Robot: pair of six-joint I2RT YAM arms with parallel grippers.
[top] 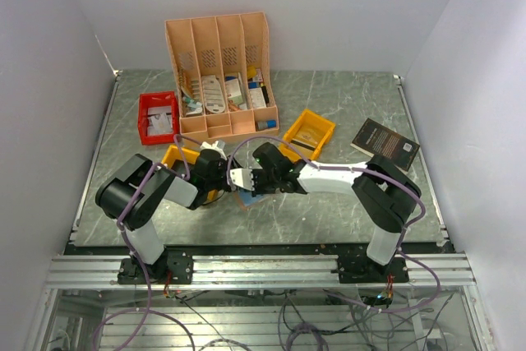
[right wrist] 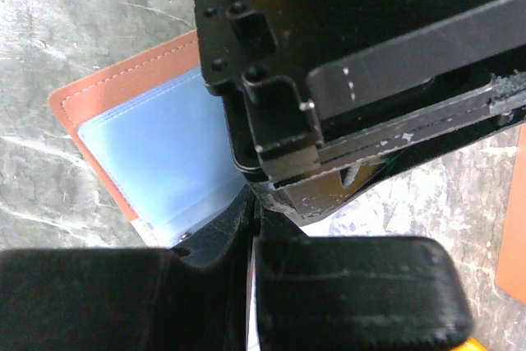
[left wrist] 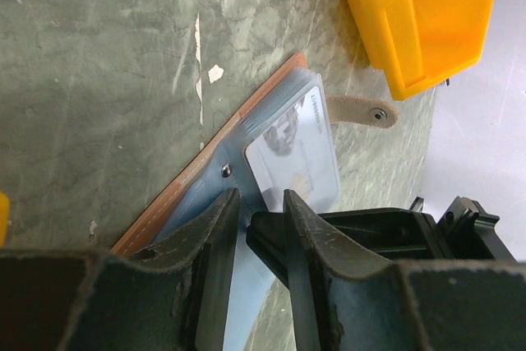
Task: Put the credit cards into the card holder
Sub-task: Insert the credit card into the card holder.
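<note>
Left wrist view: card holder [left wrist: 209, 172] lies open on the surface toward its near edge, one credit card [left wrist: 292, 154] pocketed; left fingers [left wrist: 218, 236] straddle a pocket leaf, grip undeterminable. Right fingers [right wrist: 353, 285] are shut at the pocketed card's edge; misalignment with the pocket mouth could buckle or drop it.

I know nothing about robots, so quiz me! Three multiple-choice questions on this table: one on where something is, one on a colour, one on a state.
1. Where is the black book? A on a shelf; B lying flat at the far right; C in a basket.
2. What colour is the bin left of the peach organiser? A blue; B green; C red.
3. The card holder is: A open; B snapped shut; C standing upright.
Answers: 1 B, it lies alone at the right; 2 C, plainly red from above; 3 A, its clear pockets show, a credit card in one.
</note>
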